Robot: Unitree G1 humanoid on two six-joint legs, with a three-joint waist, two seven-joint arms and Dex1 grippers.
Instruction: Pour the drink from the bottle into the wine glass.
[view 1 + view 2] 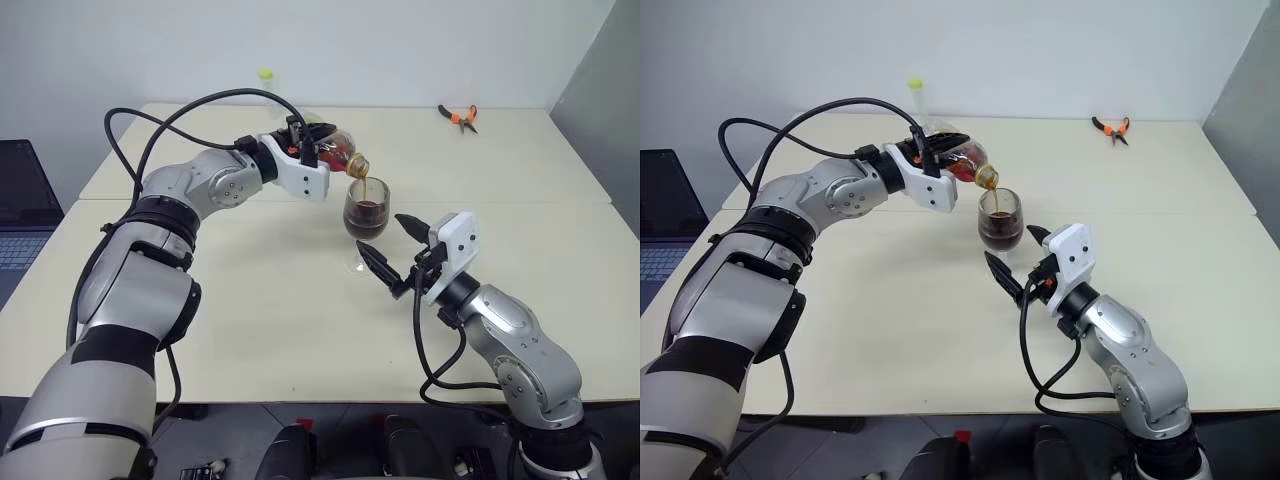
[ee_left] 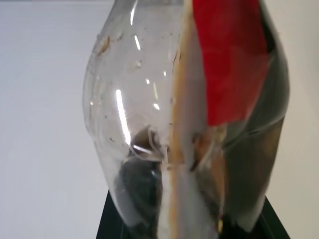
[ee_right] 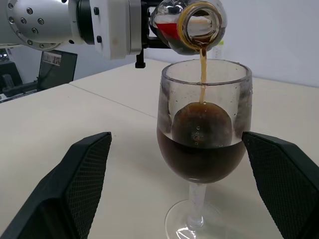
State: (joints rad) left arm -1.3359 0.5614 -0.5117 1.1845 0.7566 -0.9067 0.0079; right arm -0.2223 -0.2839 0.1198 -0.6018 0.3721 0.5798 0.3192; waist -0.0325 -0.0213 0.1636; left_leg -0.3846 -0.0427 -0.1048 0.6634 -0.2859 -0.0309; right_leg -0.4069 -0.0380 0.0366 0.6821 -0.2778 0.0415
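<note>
Drink (image 3: 202, 149) streams from the bottle (image 1: 338, 152) pinched in the left gripper (image 1: 312, 150) — keep its mouth over the wine glass (image 3: 203, 124), between the spread right gripper (image 3: 189, 194) fingers.

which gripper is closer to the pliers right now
Neither clearly. The right gripper sits open beside the wine glass, about as near the pliers as the left gripper, which holds the bottle.

Cream table (image 1: 250, 330), wine glass (image 1: 366, 215) (half full), pliers (image 1: 459, 116), tube (image 1: 266, 85)
</note>
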